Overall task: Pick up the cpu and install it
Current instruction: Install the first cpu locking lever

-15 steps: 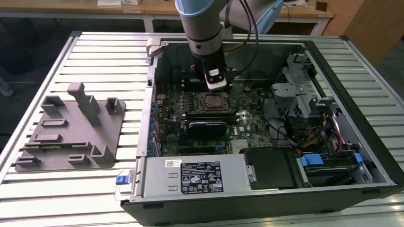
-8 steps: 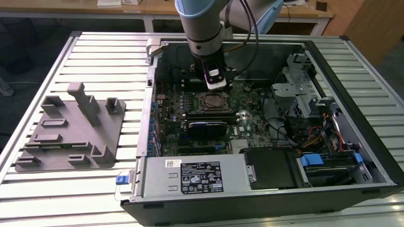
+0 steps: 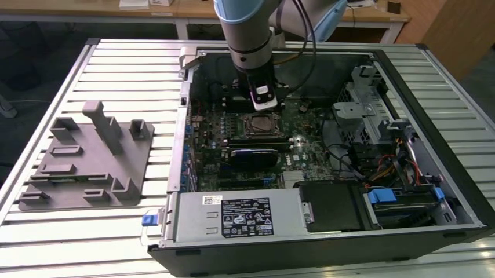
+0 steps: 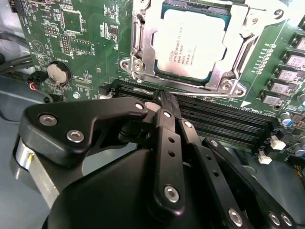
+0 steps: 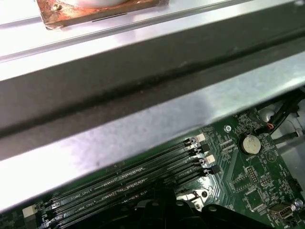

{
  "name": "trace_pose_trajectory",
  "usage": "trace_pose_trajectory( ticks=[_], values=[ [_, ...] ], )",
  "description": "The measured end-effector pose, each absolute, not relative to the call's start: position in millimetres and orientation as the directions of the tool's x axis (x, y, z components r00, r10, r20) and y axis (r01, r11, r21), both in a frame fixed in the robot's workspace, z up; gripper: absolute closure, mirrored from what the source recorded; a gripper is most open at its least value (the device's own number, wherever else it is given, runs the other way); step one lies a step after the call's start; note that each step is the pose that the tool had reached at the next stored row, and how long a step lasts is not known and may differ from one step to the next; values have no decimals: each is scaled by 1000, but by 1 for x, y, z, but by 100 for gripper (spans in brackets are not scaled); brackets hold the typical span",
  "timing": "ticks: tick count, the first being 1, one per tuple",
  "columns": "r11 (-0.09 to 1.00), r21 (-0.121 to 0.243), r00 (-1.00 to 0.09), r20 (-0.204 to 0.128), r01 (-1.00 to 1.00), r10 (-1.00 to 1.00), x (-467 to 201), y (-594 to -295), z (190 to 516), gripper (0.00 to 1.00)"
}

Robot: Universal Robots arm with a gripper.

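Pale ribbed metal tabletop point(image 3: 116, 231) fills the exterior view, and on it lies an open black desktop computer case point(image 3: 433, 150) with a green motherboard point(image 3: 309, 156) inside. At the left of the frame, well apart from the case, stands a grey plastic fixture block point(image 3: 85, 168). The light blue and silver robot arm point(image 3: 247, 35) comes down from the upper centre, and its black gripper point(image 3: 263, 103) hangs just above the socket area.

In the second wrist view the small square cpu with shiny silver-grey metal top point(image 4: 193, 43) sits in the upper centre, inside the silver metal socket frame point(image 4: 143, 52). The black gripper point(image 4: 162, 98) is near it but not touching, its fingers point(image 4: 164, 102) pressed together with nothing between them, over the long black memory slots point(image 4: 228, 119). A round silver coin battery point(image 4: 58, 73) lies at the left of this frame.
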State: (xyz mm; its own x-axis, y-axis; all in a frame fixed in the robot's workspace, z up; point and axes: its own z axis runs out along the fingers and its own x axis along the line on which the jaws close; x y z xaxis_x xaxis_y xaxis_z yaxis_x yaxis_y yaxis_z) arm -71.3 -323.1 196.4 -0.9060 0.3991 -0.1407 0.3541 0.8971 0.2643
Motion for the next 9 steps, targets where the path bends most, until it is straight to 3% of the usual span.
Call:
trace_pose_trajectory(
  ticks=[9],
  values=[
    [905,258,-913,-143,338,382,-71,-323,195,89]
  ],
)
